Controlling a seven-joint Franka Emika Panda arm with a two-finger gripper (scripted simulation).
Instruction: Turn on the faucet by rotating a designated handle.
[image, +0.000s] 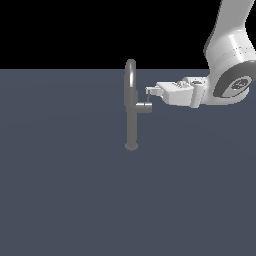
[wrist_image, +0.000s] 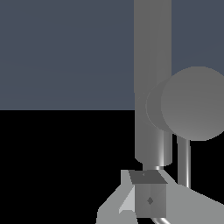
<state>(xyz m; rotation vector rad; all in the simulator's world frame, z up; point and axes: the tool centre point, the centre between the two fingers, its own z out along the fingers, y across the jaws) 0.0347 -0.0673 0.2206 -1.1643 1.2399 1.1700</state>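
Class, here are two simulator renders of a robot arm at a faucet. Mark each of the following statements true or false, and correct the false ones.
1. The faucet stands upright on the grey surface. True.
2. The handle juts toward the exterior view's left. False: it juts toward the right.
3. The gripper is at the faucet's base. False: it is up near the handle.
4. The arm comes in from the exterior view's right. True.
5. Water pours from the spout. False: none is visible.
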